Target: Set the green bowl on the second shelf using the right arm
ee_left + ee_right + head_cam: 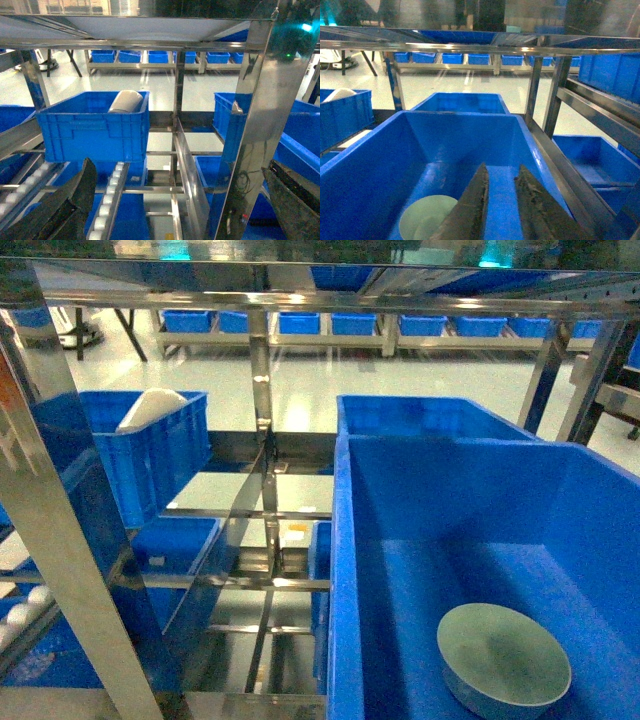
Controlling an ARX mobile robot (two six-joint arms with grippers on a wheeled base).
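I see the green bowl (504,657) lying on the floor of the big blue bin (345,570), down at about five o'clock in the head view, near the bin's front end. In the right wrist view the bowl (422,221) sits at about seven o'clock, just left of and below my right gripper (501,210), whose fingers (470,210) stand narrow, a thin gap between them and nothing held.

The risks as I judge them: with the jaws this close together I cannot straddle the bowl's rim, so dropping now would only push or tip it. The bowl looks smooth and matte; a pinch on the thin rim may slip, and the bowl could skate across the bin floor toward the wall. The bin walls are tall, so a steep approach may knock the wrist on the bin's edge.

The lift is the other worry. The steel rack (555,95) has beams crossing at twelve o'clock, and a bowl held by one edge could clip one on its way to the shelf.

My left gripper (175,200) hangs wide open, well apart from the small crate (95,122) holding a white object (126,101).
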